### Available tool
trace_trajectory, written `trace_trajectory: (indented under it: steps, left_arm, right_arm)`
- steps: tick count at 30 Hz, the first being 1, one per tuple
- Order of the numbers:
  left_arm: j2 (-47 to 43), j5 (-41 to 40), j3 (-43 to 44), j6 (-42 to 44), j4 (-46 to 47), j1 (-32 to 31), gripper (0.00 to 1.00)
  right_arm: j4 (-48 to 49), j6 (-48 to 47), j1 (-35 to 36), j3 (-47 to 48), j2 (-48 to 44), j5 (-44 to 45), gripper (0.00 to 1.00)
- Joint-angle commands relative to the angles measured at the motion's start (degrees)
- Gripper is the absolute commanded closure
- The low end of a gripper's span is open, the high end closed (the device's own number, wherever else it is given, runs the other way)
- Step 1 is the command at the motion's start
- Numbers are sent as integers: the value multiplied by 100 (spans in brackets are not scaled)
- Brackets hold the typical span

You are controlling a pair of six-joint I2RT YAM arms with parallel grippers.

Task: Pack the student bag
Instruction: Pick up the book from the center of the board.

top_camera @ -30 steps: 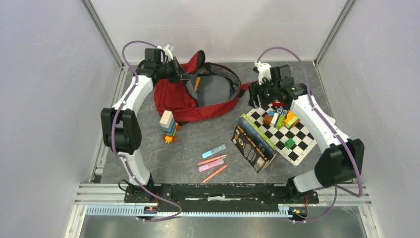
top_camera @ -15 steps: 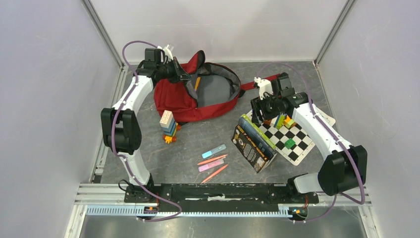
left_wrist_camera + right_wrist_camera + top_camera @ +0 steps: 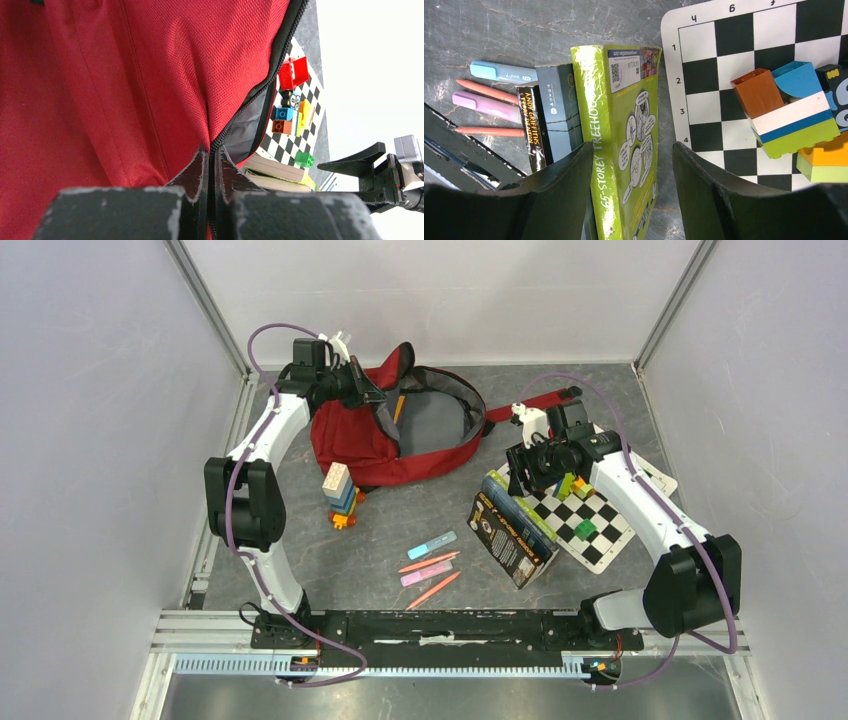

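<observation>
At rear: student bag [image 3: 350,445] axis prob L-R | L fingers [image 3: 197,175] pinch it | R fingers [image 3: 704,190] wide, empty

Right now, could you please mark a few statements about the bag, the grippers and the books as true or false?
1. The left gripper is shut on the student bag at its zip edge. True.
2. The right gripper is shut. False: it is open over the green book.
3. The green book lies inside the bag. False: it is outside, beside the chessboard.
4. Coloured blocks sit on the chessboard. True.
</observation>
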Motion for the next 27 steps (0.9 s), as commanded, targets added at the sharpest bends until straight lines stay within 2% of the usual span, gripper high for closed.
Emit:
trace_trajectory:
  steps: [1,21,27]
  left_arm:
    - [-318,147,-33,60,263,39,98]
    - [-318,106,-61,1,350,39,98]
    - [-296,112,-63,-4,368,39,98]
  right_arm:
    - [113,-84,-24,-42,-176,-228,36]
    - [223,-252,-8,-217,-240,512,42]
    - [247,-252,-6,-296,-183,425,44]
